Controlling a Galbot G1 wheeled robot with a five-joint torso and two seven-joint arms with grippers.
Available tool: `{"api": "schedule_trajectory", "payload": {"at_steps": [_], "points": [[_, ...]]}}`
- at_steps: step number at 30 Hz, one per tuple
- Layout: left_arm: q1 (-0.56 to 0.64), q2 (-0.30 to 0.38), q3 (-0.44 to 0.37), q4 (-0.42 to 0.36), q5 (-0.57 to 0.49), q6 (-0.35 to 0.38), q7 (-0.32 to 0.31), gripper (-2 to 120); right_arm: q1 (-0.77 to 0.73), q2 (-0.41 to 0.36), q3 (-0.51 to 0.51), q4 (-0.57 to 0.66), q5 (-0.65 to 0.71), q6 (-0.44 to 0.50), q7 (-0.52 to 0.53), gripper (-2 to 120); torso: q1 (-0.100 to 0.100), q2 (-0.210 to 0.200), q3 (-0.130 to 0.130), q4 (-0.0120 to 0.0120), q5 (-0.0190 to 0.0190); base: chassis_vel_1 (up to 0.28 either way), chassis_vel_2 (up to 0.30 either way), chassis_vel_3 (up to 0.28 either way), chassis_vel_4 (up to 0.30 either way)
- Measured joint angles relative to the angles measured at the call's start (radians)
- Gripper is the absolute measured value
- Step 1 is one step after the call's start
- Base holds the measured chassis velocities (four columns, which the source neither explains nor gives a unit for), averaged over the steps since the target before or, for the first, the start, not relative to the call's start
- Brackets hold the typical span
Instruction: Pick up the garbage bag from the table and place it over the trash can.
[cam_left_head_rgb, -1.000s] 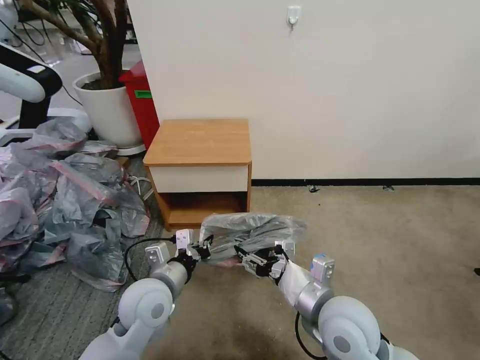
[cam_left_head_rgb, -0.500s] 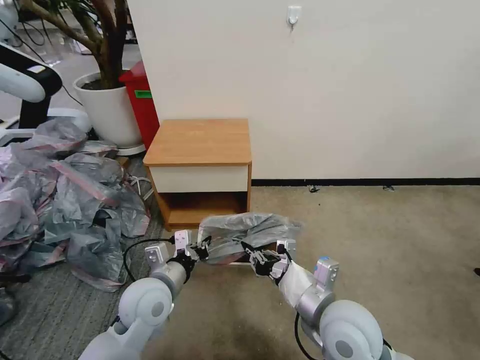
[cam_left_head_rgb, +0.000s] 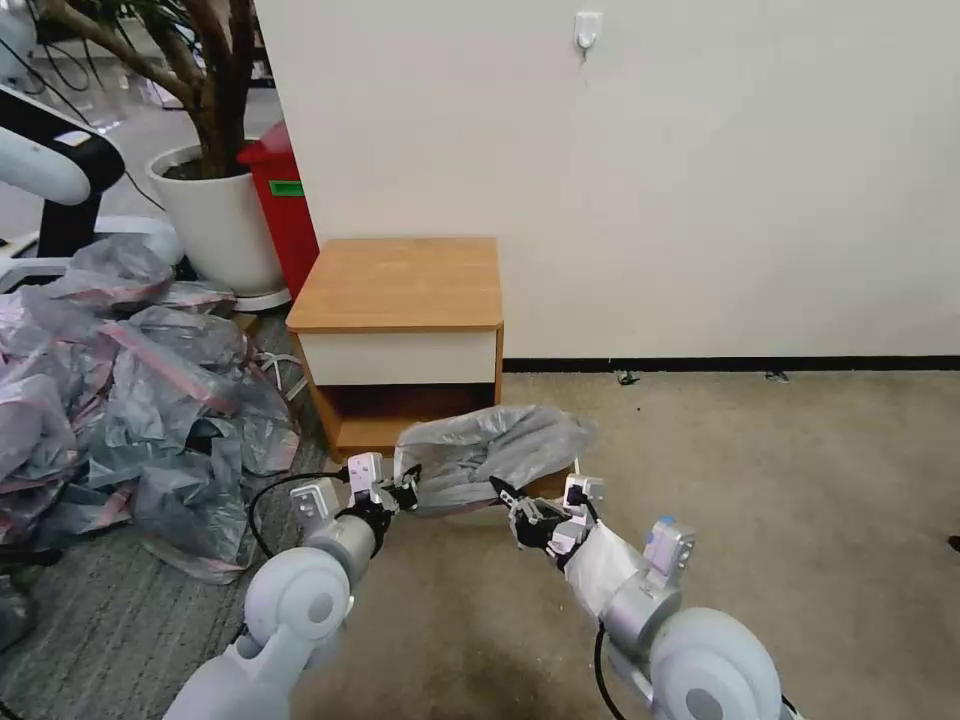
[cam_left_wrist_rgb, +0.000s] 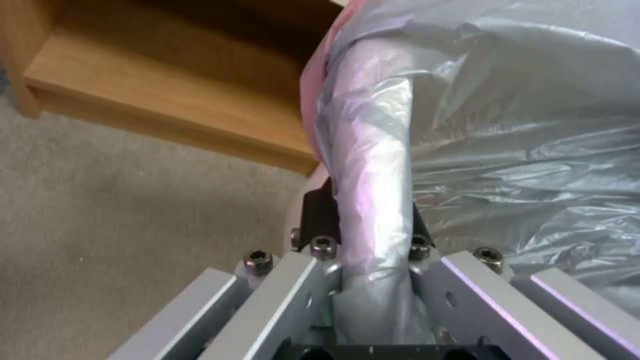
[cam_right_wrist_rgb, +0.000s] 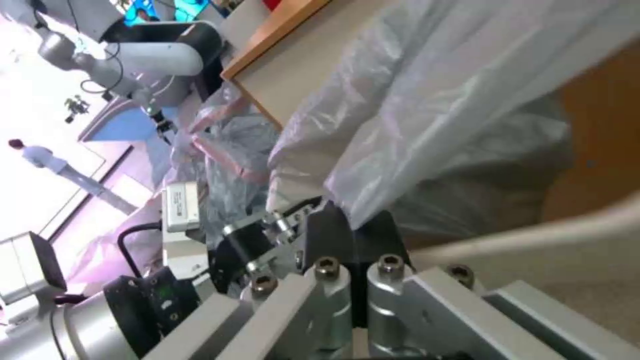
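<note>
The garbage bag (cam_left_head_rgb: 490, 448), crinkly grey plastic with a pink rim, hangs stretched between my two grippers, low in front of the table (cam_left_head_rgb: 400, 282). My left gripper (cam_left_head_rgb: 405, 492) is shut on the bag's bunched pink-grey edge (cam_left_wrist_rgb: 370, 165), which runs between its fingers (cam_left_wrist_rgb: 319, 215). At the bag's other end my right gripper (cam_left_head_rgb: 505, 497) is shut on it, black pads (cam_right_wrist_rgb: 333, 232) pressed together on the plastic (cam_right_wrist_rgb: 427, 125). The trash can is mostly hidden under the bag; a strip of its pale rim (cam_right_wrist_rgb: 533, 232) shows just beyond the right gripper.
A big heap of similar grey-pink bags (cam_left_head_rgb: 130, 380) covers the floor on the left. Behind it stand a white potted plant (cam_left_head_rgb: 215, 220) and a red bin (cam_left_head_rgb: 285, 200). Open beige carpet (cam_left_head_rgb: 760, 480) lies to the right, with the wall behind.
The left gripper has barely moved, and the bag has risen a little. The right arm has risen a little.
</note>
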Motion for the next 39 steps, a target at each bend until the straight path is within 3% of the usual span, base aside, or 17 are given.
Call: {"api": "schedule_trajectory", "payload": {"at_steps": [15, 28, 30, 39], "points": [[0.024, 0.004, -0.079, -0.032, -0.055, -0.019, -0.027, 3, -0.05, 0.021, 0.092, -0.023, 0.001, 0.041, 0.002, 0, 0.0, 0.0, 0.0, 0.0, -0.0001, 0.0, 0.0, 0.0, 0.0], [0.03, 0.03, -0.101, -0.036, -0.073, -0.019, -0.025, 3, -0.072, 0.025, 0.1, 0.008, 0.001, 0.035, 0.007, 0, 0.0, 0.0, 0.0, 0.0, 0.0, 0.0, 0.0, 0.0, 0.0], [0.03, 0.031, -0.102, -0.034, -0.073, -0.019, -0.024, 3, -0.072, 0.025, 0.104, 0.017, 0.008, 0.036, 0.005, 3, 0.0, 0.0, 0.0, 0.0, -0.0002, 0.0, 0.0, 0.0, 0.0], [0.041, 0.035, -0.1, -0.04, -0.072, -0.017, -0.02, 3, -0.04, 0.012, 0.097, 0.037, 0.071, 0.003, -0.032, 39, 0.0, 0.0, 0.0, 0.0, 0.0, 0.0, 0.0, 0.0, 0.0]]}}
